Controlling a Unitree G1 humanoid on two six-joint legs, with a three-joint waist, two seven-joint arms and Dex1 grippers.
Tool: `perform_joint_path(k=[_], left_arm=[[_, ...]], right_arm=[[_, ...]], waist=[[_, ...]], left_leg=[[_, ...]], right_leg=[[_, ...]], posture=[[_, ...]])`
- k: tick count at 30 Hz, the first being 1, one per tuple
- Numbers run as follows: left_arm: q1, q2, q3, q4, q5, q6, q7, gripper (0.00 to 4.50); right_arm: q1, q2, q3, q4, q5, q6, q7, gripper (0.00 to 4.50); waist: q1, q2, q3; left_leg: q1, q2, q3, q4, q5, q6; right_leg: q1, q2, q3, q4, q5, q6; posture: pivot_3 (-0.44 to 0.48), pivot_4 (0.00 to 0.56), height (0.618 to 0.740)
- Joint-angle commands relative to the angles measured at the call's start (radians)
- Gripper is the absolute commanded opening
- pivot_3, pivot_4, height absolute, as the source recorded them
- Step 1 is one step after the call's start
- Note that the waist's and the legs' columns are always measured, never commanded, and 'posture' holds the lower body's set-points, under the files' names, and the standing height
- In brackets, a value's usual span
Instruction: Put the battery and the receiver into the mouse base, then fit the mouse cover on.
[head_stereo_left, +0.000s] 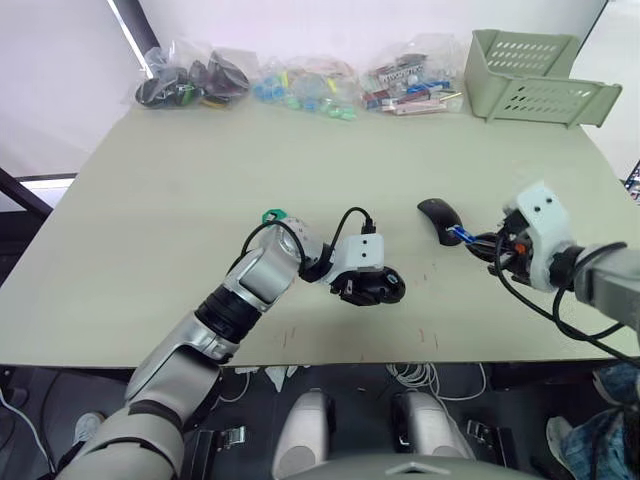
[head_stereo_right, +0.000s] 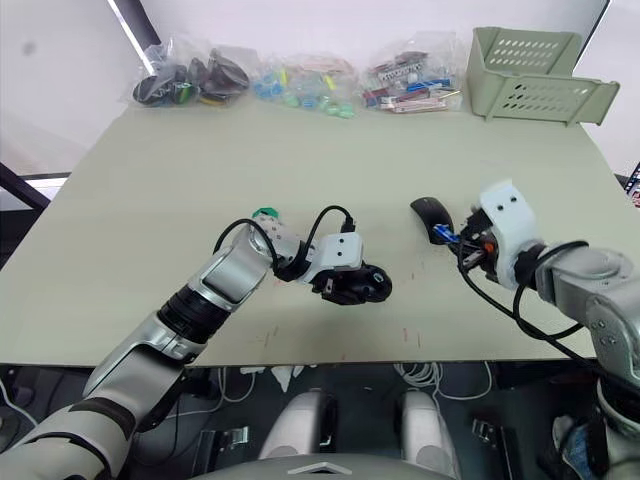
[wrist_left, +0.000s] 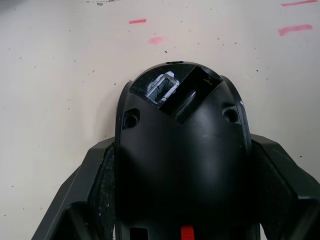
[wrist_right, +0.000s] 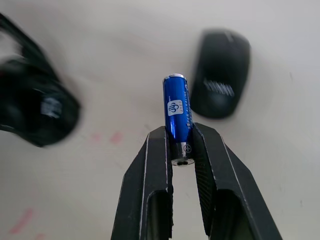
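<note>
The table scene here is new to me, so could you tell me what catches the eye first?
The blue battery stands out, pinched between the right gripper fingers above the table, just beside the glossy mouse cover lying there. Nearer the table's front middle, the left gripper clasps the black mouse base. Along the far edge lie clear bags of small parts and a pale green basket.

- A pale beige bench (head_stereo_left: 150, 220) was seen, marked with faint red strokes near its front edge.
- Three clear plastic bags were lined along the far edge: one of dark parts (head_stereo_left: 190, 80), one of blue and green pieces (head_stereo_left: 305, 85), one of mixed red and white items (head_stereo_left: 410, 80).
- A pale green slotted basket (head_stereo_left: 535, 75) was placed at the far right corner.
- A small green round object (head_stereo_left: 273, 214) was seen near the bench's middle.
</note>
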Motion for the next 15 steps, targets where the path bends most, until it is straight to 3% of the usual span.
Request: perform_joint_path(k=[1, 8, 15], left_arm=[[0.029, 0.005, -0.061, 0.033, 0.057, 0.001, 0.007, 2.91], [0.044, 0.015, -0.055, 0.010, 0.065, 0.014, 0.010, 2.91], [0.052, 0.017, -0.051, -0.002, 0.068, 0.024, 0.014, 2.91]], right_arm=[[-0.019, 0.030, 0.036, 0.012, 0.152, 0.080, -0.027, 0.08], [-0.026, 0.173, 0.107, 0.132, 0.310, 0.080, -0.276, 0.08], [-0.036, 0.189, 0.146, 0.187, 0.431, 0.080, -0.455, 0.08]], waist=[[0.003, 0.000, 0.000], [-0.004, 0.000, 0.000], [-0.010, 0.000, 0.000]], left_leg=[[0.000, 0.000, 0.000, 0.000, 0.000, 0.000], [0.000, 0.000, 0.001, 0.000, 0.000, 0.000], [0.000, 0.000, 0.001, 0.000, 0.000, 0.000]], right_leg=[[0.000, 0.000, 0.000, 0.000, 0.000, 0.000], [0.000, -0.001, 0.001, 0.000, 0.000, 0.000], [0.000, -0.001, 0.001, 0.000, 0.000, 0.000]], posture=[[0.000, 0.150, 0.740], [0.000, 0.150, 0.740], [0.000, 0.150, 0.740]])
